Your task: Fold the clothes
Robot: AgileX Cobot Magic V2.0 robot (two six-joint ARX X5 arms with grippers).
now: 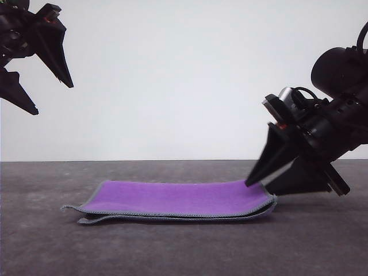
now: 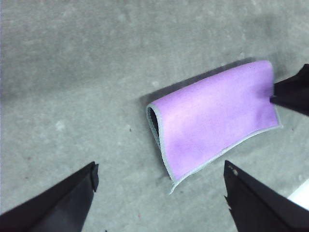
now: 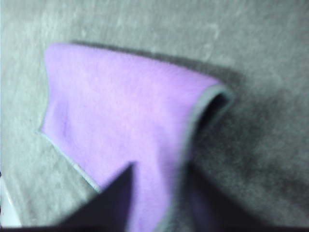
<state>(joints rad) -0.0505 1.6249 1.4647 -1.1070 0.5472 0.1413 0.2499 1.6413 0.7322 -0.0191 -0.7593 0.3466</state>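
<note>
Grey table (image 1: 46, 241) bears folded purple cloth (image 1: 178, 198).

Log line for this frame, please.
cloth: folded in half, purple out, on table | right pincer: at cloth's right end, grip unclear | left pincer: raised, open, empty

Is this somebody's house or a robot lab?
Probably a robot test bench: a bare grey table, a plain white wall, one folded purple soft cloth, and two black pincers.

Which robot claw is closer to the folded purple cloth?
The right gripper: its fingertips sit at the right end of the folded purple soft cloth. The left gripper hangs open high above the cloth's left side.
</note>
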